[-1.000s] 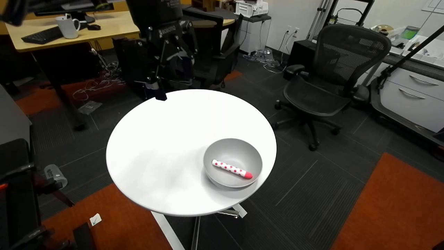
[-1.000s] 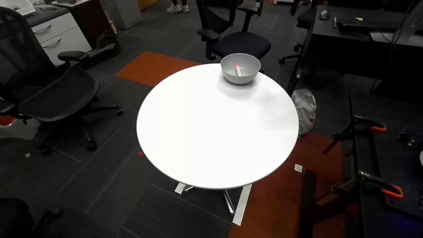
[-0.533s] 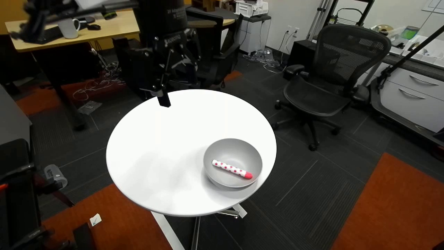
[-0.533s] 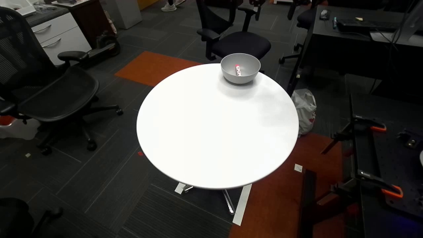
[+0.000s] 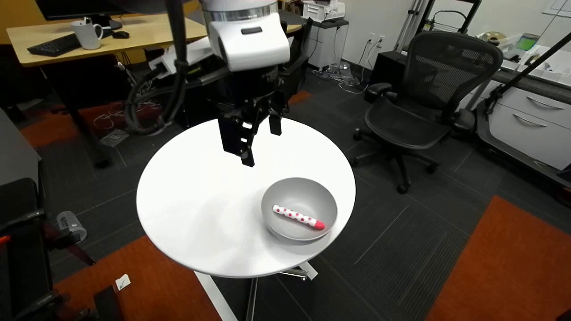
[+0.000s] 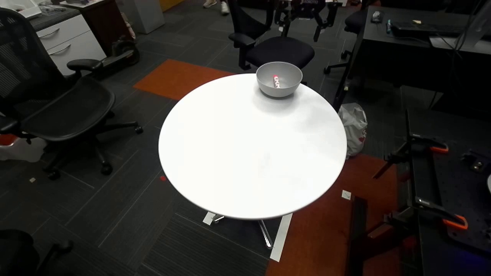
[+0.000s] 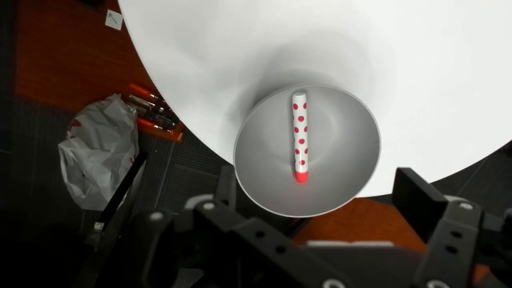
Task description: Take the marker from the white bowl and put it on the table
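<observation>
In an exterior view, the pincer (image 5: 262, 145) is hanging above the desk (image 5: 200, 183), its fingers (image 5: 248, 158) standing well apart. The marker (image 5: 298, 217), white with red dots and a red end, is lying inside the white bowl (image 5: 312, 196), the red end leaning toward the near right wall. On the floor (image 5: 379, 236), a clear cup (image 5: 71, 225) is bearing a mark too small to read, and a square card (image 5: 122, 281) is showing a thin drawn stroke.

In an exterior view, lettering (image 6: 310, 2) on the pincer is spelling ROBOTIQ at the picture's top edge, and the fingers are standing wide of each other. The white bowl is sitting near the desk's far rim, and the marker is showing inside it, its lower end reaching the near rim in the picture. Beyond the desk's edge, a plastic bag (image 6: 352, 128) is carrying red print too small to make out.

In the wrist view, the fingers are standing apart at the bottom, with the white bowl appearing between them in the picture. The marker is lying in the hollow, white end toward the top, red end toward the bottom. The square card's arrow is pointing up and leftward here.
</observation>
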{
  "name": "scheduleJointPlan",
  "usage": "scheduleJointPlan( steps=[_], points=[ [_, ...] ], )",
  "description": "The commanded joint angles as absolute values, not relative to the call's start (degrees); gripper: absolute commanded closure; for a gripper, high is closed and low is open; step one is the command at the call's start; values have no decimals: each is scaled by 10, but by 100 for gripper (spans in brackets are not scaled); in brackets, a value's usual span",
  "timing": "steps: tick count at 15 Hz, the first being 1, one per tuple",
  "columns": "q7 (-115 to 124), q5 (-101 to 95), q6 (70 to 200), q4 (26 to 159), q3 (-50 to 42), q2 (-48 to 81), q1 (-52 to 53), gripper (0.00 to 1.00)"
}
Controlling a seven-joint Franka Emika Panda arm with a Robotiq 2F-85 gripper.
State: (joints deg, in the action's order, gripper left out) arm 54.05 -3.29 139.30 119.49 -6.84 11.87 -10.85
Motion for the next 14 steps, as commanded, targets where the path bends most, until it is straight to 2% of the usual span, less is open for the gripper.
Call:
scheduleJointPlan(
  steps=[1, 14],
  points=[
    [528, -19, 1404, 1158, -90, 165, -93, 0],
    [487, 12, 1410, 1066, -104, 302, -91, 0]
  ],
)
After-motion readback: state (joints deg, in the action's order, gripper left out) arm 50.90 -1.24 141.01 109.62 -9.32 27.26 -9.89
